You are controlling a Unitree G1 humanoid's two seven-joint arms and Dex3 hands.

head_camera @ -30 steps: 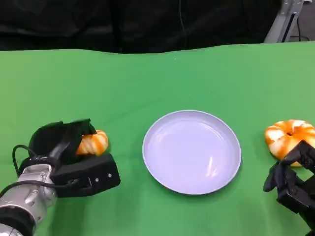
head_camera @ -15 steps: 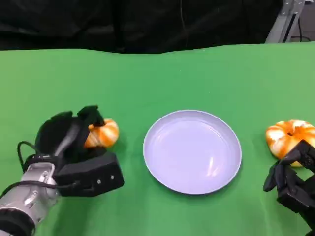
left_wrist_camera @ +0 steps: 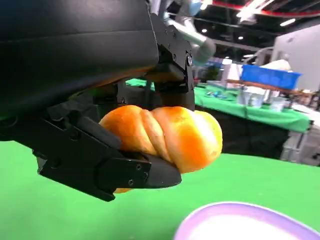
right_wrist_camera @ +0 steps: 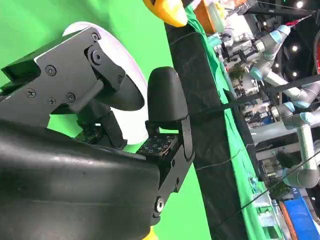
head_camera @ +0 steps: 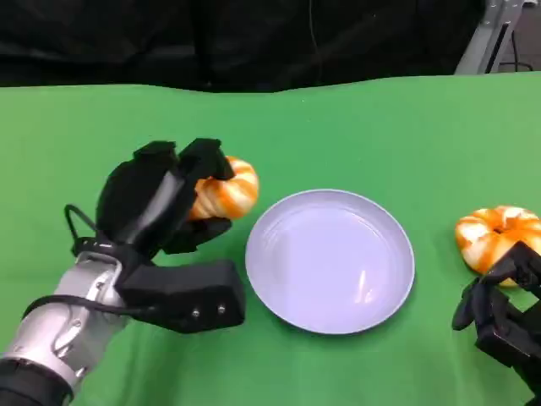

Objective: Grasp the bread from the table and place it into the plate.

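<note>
Since the earlier frames, the bread [head_camera: 221, 191] is raised off the table [head_camera: 355, 127] and carried toward the plate [head_camera: 330, 260], clamped in the left hand [head_camera: 156, 205] (just beside the rim). The right hand [head_camera: 499, 317] is holding nothing, near a second bread [head_camera: 494, 235].

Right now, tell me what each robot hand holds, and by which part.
The left robot hand grips the twisted bread around its near end, fingers above and below. The right robot hand holds nothing.
</note>
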